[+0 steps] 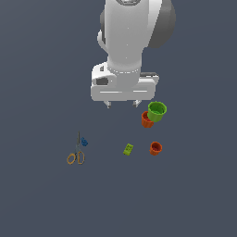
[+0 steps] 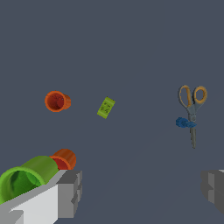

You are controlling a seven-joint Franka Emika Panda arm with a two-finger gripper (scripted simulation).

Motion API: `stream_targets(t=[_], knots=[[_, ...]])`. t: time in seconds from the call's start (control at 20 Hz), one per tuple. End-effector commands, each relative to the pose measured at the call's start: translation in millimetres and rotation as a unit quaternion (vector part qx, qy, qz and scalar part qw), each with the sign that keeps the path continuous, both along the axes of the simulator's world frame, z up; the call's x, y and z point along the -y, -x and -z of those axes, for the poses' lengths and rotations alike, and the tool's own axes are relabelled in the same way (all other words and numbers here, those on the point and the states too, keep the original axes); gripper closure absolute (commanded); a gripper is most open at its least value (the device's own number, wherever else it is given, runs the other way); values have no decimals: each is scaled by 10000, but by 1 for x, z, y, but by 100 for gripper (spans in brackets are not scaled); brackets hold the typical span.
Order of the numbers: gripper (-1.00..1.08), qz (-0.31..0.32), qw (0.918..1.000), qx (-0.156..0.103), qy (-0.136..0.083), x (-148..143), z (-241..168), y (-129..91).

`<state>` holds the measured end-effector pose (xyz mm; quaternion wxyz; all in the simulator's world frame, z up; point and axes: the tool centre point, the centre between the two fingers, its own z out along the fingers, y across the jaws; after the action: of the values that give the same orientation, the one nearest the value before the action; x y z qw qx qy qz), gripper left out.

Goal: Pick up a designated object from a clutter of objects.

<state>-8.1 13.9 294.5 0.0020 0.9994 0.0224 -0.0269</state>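
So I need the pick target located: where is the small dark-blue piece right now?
On the exterior view's left, the dark-blue piece lies against the scissors, by their blades, far from the cups.

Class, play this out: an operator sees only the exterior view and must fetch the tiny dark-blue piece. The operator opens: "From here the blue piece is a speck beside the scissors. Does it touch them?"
Observer: In the wrist view the blue piece lies right against the scissors' blades, below the orange handles; real contact I cannot confirm.
Operator: Is the end effector open?
Observer: Yes. The end effector has its fingers wide apart, nothing between.
Operator: Are the cups upright?
Observer: The lone orange-red cup appears to lie on its side.
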Motion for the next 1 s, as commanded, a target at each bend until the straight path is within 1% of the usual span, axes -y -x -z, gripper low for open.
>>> stream_targets(t=[0.0, 0.55, 0.75, 0.95], knots=[[-92, 0, 10000, 0, 0, 0, 0, 0], [-92, -203, 9997, -29, 90, 8, 5, 1], [-92, -143, 9999, -23, 76, 10, 8, 0], [-92, 33, 10000, -8, 48, 20, 19, -5]])
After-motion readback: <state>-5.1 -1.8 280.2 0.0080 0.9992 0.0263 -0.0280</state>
